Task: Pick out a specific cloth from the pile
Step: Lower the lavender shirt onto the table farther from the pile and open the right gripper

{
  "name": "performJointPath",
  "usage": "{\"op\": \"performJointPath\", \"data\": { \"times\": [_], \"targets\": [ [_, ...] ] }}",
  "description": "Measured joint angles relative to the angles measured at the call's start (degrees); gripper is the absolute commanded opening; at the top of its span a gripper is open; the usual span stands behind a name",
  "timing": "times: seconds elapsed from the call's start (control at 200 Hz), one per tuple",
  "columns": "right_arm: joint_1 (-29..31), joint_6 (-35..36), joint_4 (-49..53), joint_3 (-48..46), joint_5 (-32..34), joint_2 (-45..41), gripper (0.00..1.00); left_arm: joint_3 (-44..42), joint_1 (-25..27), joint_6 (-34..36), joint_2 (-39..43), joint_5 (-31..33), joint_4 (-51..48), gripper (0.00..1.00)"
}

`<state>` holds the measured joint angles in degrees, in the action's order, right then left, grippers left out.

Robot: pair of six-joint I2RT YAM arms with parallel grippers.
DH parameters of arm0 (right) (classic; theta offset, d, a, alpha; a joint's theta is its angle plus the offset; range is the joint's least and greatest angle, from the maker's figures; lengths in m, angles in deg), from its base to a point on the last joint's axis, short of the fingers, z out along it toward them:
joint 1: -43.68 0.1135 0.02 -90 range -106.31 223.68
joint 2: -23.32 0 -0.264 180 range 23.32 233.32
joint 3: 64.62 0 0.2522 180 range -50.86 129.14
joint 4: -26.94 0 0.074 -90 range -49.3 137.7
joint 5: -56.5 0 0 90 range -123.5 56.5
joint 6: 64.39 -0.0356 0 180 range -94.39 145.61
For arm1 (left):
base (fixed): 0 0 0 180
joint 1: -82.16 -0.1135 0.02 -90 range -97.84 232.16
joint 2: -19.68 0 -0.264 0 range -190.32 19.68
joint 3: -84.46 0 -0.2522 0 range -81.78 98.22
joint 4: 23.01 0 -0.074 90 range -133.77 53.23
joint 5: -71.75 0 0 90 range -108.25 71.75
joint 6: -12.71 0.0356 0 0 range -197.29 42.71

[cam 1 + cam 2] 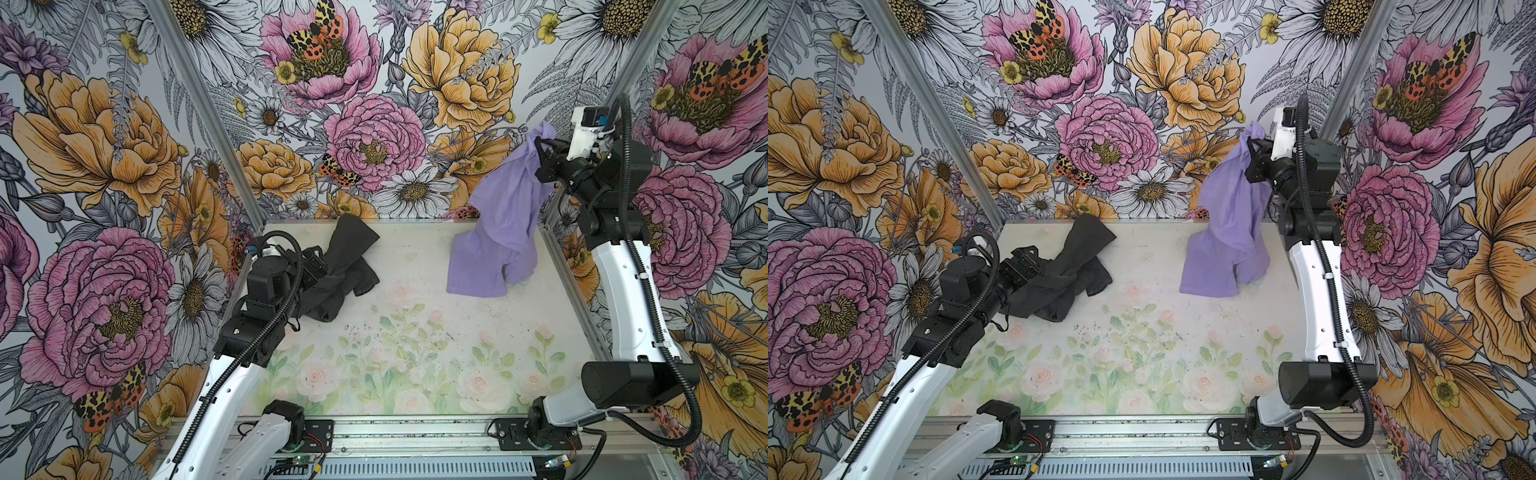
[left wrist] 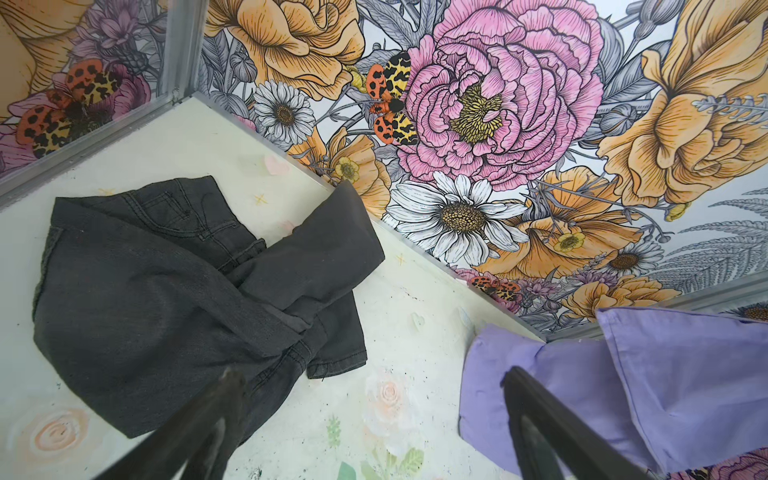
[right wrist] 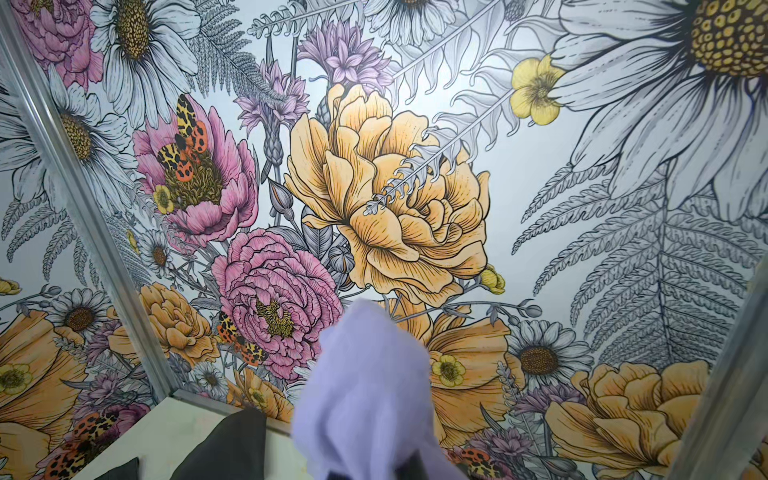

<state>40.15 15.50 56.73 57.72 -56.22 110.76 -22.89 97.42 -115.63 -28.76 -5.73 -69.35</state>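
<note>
Hiding the clamped jaws of the right gripper [image 1: 541, 150], the lavender T-shirt [image 1: 505, 212] hangs; jaws of the left gripper [image 2: 372, 376] stand apart.

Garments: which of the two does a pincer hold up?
The lavender T-shirt, gripped at its top by the right pincer and hanging down to the table; the dark grey garment lies loose, ungripped.
</note>
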Motion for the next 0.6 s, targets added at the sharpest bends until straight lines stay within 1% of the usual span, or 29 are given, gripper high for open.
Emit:
{"op": "performJointPath", "data": {
  "times": [0.145, 0.25, 0.445, 0.601],
  "targets": [
    [-0.2, -1.0, -0.2, -0.6, -0.3, 0.0, 0.0, 0.0, 0.0, 0.0, 0.0, 0.2, 0.1, 0.99],
    [-0.2, -1.6, -0.8, -2.9, -1.1, -0.1, 0.0, 0.0, 0.0, 0.1, -0.1, 0.2, 0.1, 0.99],
    [-0.2, -2.1, -0.8, -10.9, -1.3, -0.7, 0.0, 0.0, 0.0, 0.9, -0.1, 0.5, 0.1, 0.99],
    [-0.2, -2.0, -1.0, -19.9, -0.7, -2.6, 0.0, 0.0, 0.0, 1.5, -0.1, 1.2, 0.1, 0.99]
  ]
}}
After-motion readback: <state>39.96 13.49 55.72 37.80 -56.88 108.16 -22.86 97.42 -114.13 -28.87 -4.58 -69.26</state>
